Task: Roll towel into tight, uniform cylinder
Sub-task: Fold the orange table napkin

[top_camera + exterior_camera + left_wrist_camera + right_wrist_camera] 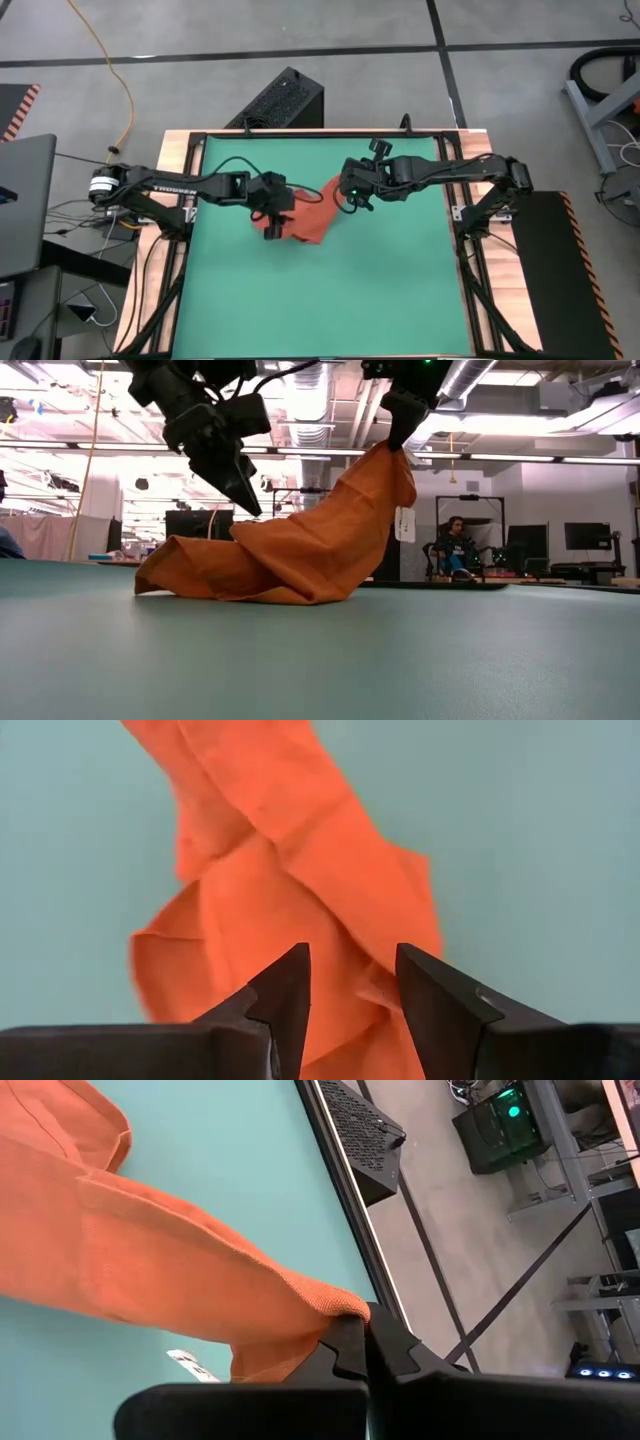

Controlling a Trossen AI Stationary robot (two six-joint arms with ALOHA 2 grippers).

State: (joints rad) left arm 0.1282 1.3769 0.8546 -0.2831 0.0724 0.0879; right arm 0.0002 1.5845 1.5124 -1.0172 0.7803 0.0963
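Note:
The orange-red towel (312, 222) lies crumpled on the green mat (400, 290) near its middle. One end is drawn up into a peak (385, 470), and the lower bulk (250, 570) rests on the mat. A small white tag (405, 525) hangs near the raised end. My right gripper (400, 420) is shut on the towel at the peak. My left gripper (350, 995) is open and points down just above the towel's low part (300, 900); it also shows in the low view (240, 485). I cannot tell whether it touches the cloth. My right gripper pinches a corner of the towel (335, 1305) between its two shut fingers, coming from above and pointing down. The held end is lifted off the mat. The cloth hangs below the fingers in a slanting sheet (330, 530) down to the bulk that lies on the mat.
A black box (280, 100) stands on the floor beyond the table's far edge. The table's wooden border and black rails (470, 250) frame the mat. A laptop (25, 200) sits off the left side. A person (455, 545) sits far back in the room.

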